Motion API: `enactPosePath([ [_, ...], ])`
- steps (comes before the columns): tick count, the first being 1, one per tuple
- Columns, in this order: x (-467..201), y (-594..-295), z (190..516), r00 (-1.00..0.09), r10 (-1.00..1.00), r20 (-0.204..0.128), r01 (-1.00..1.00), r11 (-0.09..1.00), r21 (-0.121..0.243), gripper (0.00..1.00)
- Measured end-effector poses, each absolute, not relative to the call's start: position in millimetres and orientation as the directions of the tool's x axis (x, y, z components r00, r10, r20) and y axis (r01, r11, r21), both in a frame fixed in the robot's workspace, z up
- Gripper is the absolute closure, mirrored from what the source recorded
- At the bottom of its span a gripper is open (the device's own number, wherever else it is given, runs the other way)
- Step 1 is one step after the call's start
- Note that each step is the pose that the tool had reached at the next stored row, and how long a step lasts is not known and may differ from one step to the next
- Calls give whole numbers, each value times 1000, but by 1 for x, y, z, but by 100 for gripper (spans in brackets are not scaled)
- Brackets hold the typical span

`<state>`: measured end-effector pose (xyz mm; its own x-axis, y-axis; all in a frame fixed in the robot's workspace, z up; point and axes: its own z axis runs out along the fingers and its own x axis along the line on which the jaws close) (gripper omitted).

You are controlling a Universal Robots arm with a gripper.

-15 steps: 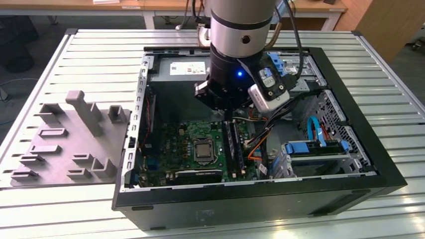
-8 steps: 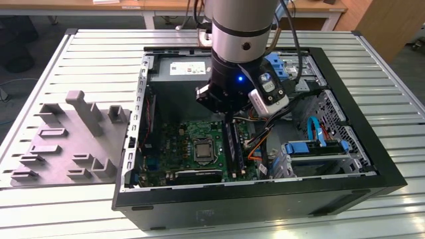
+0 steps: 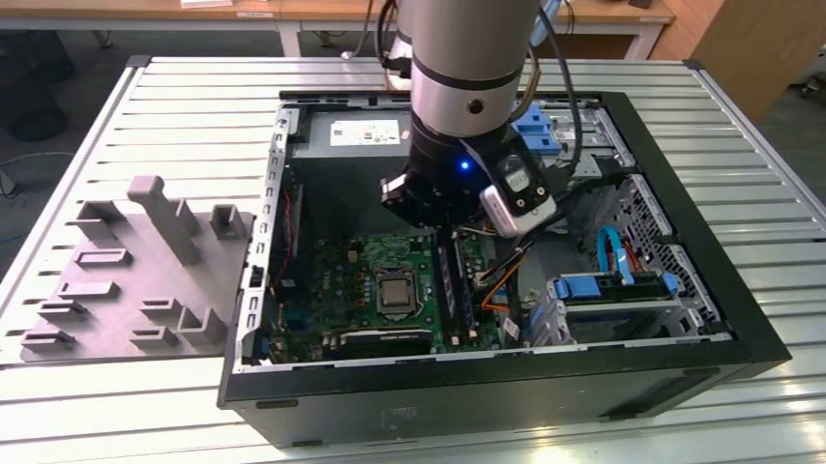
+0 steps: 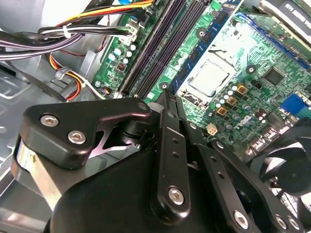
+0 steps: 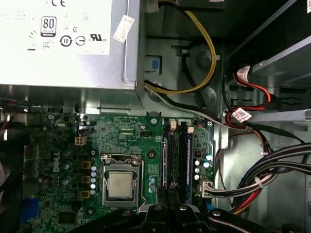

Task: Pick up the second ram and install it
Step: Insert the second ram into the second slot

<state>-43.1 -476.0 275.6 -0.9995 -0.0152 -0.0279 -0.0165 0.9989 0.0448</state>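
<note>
gripper [image 4: 165, 96] over second ram [image 3: 448, 280], edge-up along slots [image 4: 150, 48]

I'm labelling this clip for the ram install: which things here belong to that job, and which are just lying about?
Job in hand:
pincer, down by the slots
memory slots
motherboard

Just lying about:
power supply
processor socket
cable bundle
blue drive cage
</note>
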Motion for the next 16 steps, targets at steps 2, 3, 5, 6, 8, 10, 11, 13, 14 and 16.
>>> enactPosePath([
  [2,-43,-476,272,-999,-15,-28,-16,999,45,88],
  [3,-43,-476,271,-999,-15,-28,-16,999,45,88],
  [5,-43,-476,270,-999,-15,-28,-16,999,45,88],
  [6,-43,-476,270,-999,-15,-28,-16,999,45,88],
  [8,-42,-476,268,-999,-15,-28,-16,999,45,88],
  [10,-39,-476,266,-999,-15,-28,-16,999,45,88],
  [11,-38,-476,265,-999,-15,-28,-16,999,45,88],
  [13,-34,-476,264,-999,-15,-28,-16,999,45,88],
  [14,-33,-476,264,-999,-15,-28,-16,999,45,88],
  [16,-31,-476,262,-999,-15,-28,-16,999,45,88],
])
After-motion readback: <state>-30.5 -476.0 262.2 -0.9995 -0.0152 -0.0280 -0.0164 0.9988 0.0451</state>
